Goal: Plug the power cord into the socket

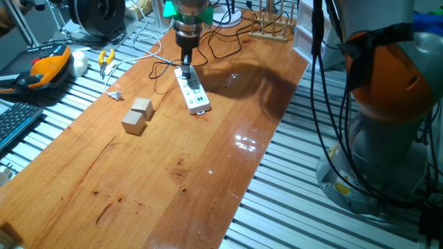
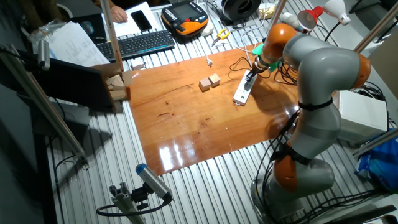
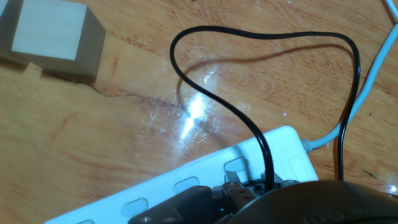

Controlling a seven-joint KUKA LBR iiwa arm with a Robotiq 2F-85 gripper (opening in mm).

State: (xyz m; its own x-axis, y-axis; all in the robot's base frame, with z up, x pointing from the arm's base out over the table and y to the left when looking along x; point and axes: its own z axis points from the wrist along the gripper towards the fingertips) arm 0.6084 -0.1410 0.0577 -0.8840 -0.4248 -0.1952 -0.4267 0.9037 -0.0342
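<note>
1. The socket (image 1: pixel 192 92), a white power strip, is seen left of centre in the upper half of one fixed view, lying on the wooden worktop (image 1: pixel 208 173).
2. The gripper (image 1: pixel 187 69) is lowered onto its far end.
3. The power cord (image 3: pixel 249 118) is looped above the strip in the hand view, its plug at the fingers.
4. How far the fingers are parted cannot be told.
5. Two wooden cubes (image 1: pixel 138 115) are seen left of the strip.

Two fixed cameras view the table (image 1: pixel 208 159) from different angles — hand camera close above.
</note>
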